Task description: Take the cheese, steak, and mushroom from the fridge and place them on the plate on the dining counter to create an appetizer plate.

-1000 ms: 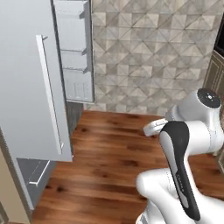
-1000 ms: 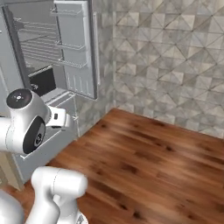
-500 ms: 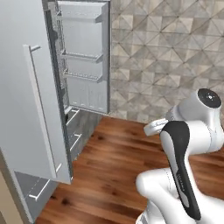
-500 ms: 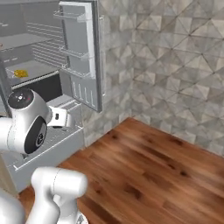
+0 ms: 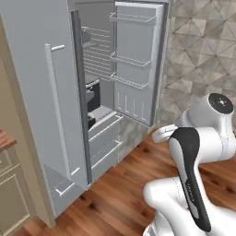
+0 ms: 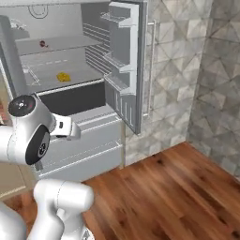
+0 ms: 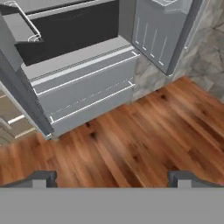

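While agape, tool [image 7: 112,178] well below cheese [image 6: 63,77]

The fridge [image 6: 70,70] top is cut off by the frame; a tiny dark-red item [image 6: 43,44] on its upper shelf is too small to identify
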